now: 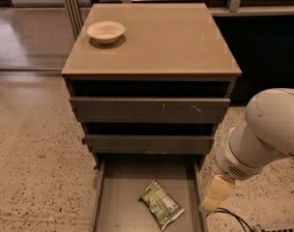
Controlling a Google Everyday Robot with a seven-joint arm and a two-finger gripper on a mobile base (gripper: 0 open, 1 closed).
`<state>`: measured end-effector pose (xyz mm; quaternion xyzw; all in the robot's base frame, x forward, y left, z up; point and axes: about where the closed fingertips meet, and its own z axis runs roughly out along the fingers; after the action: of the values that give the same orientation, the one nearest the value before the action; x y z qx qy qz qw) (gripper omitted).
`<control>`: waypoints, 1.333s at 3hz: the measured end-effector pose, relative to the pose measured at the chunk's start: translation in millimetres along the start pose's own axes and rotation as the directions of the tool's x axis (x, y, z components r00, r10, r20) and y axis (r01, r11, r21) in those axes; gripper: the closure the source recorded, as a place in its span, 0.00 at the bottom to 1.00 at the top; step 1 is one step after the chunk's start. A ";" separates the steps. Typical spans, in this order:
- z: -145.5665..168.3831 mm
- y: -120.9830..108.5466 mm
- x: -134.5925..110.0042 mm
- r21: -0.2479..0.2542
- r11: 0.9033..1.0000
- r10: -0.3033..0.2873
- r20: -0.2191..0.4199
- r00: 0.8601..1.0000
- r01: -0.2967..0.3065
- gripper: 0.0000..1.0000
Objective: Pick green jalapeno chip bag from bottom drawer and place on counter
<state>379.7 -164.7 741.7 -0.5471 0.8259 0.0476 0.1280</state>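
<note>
The green jalapeno chip bag lies flat on the grey floor of the bottom drawer, right of the drawer's middle, turned at a slant. The drawer is pulled out toward me. My gripper hangs from the white arm at the lower right, just outside the drawer's right side wall and to the right of the bag, not touching it. The counter is the tan glossy top of the cabinet, above and behind.
A white bowl stands on the counter's back left corner. Two upper drawers with scuffed fronts sit slightly out above the bottom one. A black cable lies on the speckled floor at the lower right.
</note>
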 end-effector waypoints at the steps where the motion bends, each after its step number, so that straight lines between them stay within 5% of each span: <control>1: -0.2 0.1 0.0 0.000 1.000 0.000 0.000 1.000 0.000 0.00; 2: 8.5 3.2 2.1 0.000 1.000 0.021 0.019 1.000 -0.021 0.00; 4: 122.4 23.2 2.7 -0.046 0.997 0.067 0.081 0.994 -0.063 0.00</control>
<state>376.9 -131.1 621.7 -0.5202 0.8359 0.0921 0.1488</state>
